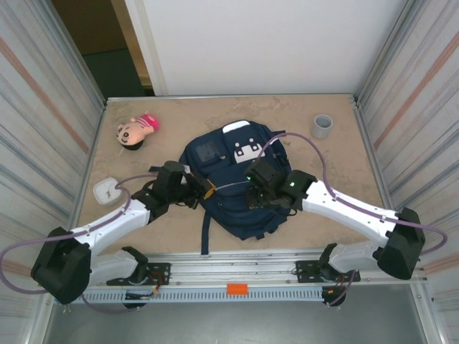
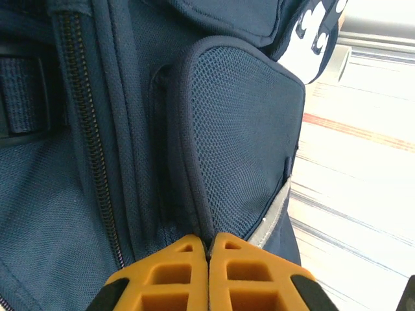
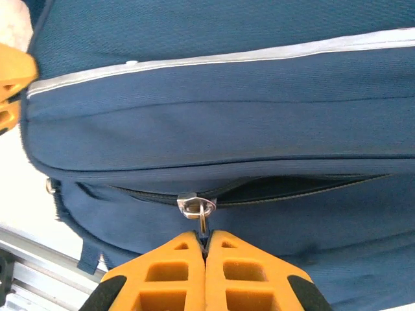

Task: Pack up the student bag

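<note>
- Backpack (image 1: 228,209) lay flat on the table (image 1: 337,154), soft and floppy cloth.
- Left claw (image 2: 209,256) was pinched together on its side pocket (image 2: 240,142) seam.
- Right claw (image 3: 204,245) was clamped on the zip pull (image 3: 201,219), likely the surest hold for opening it.

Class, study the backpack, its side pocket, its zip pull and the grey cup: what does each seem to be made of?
The backpack looks like matt navy woven fabric, probably synthetic: the weave shows. Its side pocket is open mesh, tiny holes visible. The zip pull is shiny, silvery, so metal. The cup is smooth grey: plastic or ceramic, unclear.
</note>
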